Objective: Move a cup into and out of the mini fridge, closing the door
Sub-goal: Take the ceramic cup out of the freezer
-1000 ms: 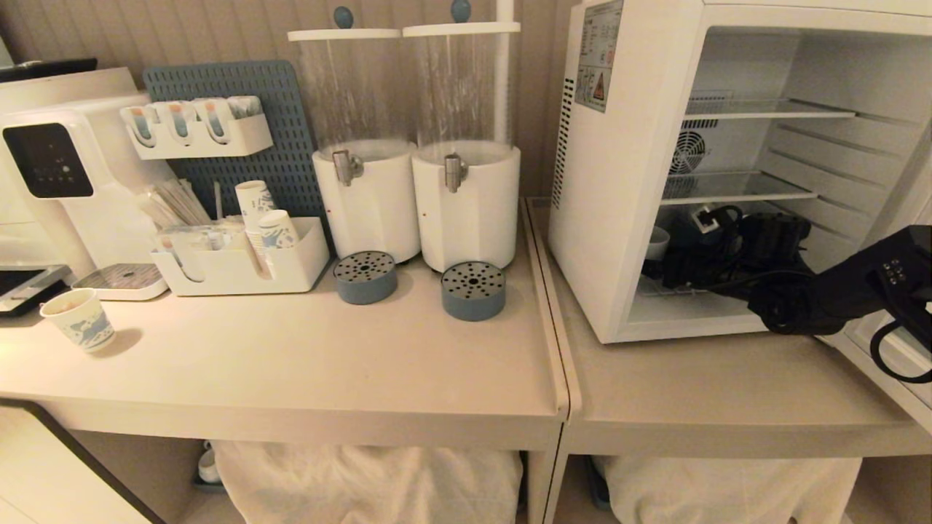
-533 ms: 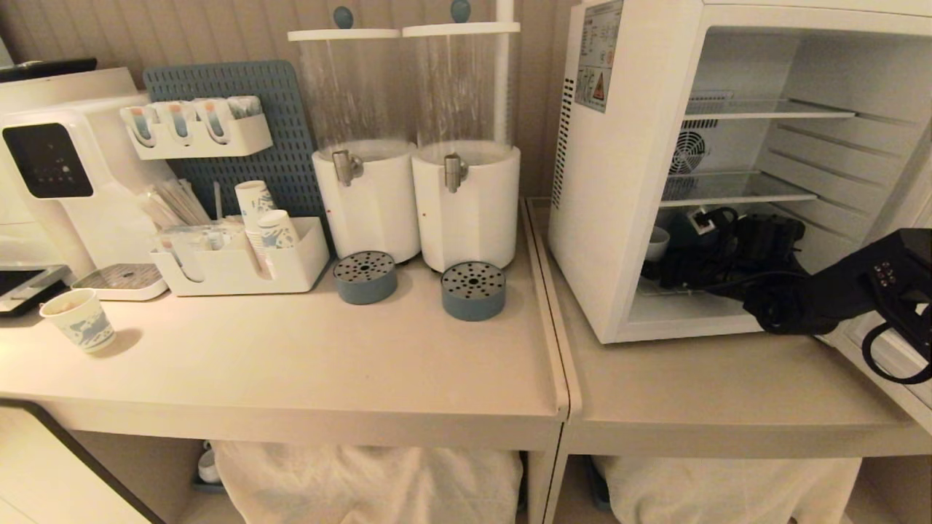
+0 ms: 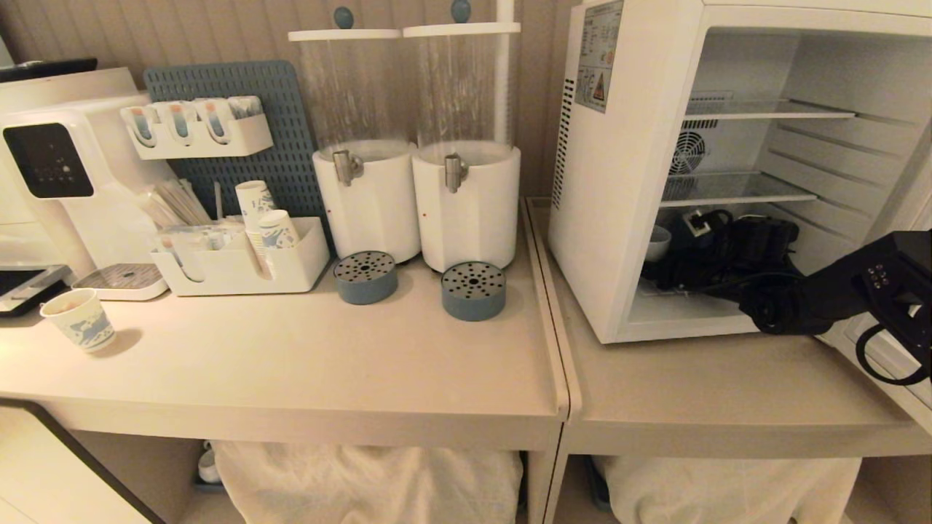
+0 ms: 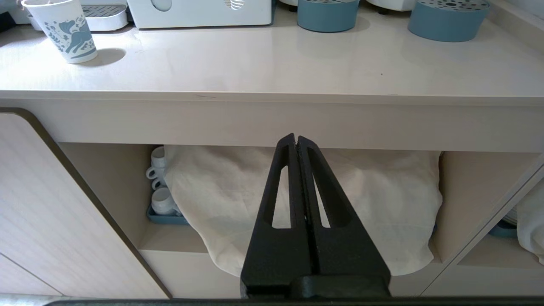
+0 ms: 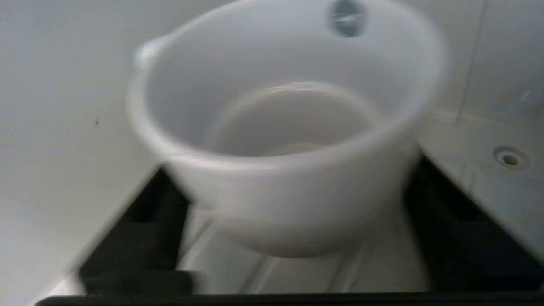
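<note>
The mini fridge (image 3: pixel 626 182) stands open on the right-hand counter, its door (image 3: pixel 892 360) swung out at the right edge. On the bottom shelf, far left, sits the white cup (image 3: pixel 657 242). My right arm reaches in from the right. In the right wrist view the cup (image 5: pixel 289 127) fills the space between the black fingers (image 5: pixel 165 199), which stand at both its sides; the right gripper (image 5: pixel 293 174) is still open but closing on it. My left gripper (image 4: pixel 296 138) hangs parked and shut below the counter's front edge.
Two drink dispensers (image 3: pixel 466 211) with blue drip cups (image 3: pixel 473 291) stand left of the fridge. Further left are an organiser tray (image 3: pixel 240 266), a water machine (image 3: pixel 65 167) and a patterned paper cup (image 3: pixel 79 319). Under the counter lie a white cloth (image 4: pixel 297 199) and spare cups (image 4: pixel 159 187).
My right arm has edged a little further left into the fridge, toward the cup. Nothing else has moved.
</note>
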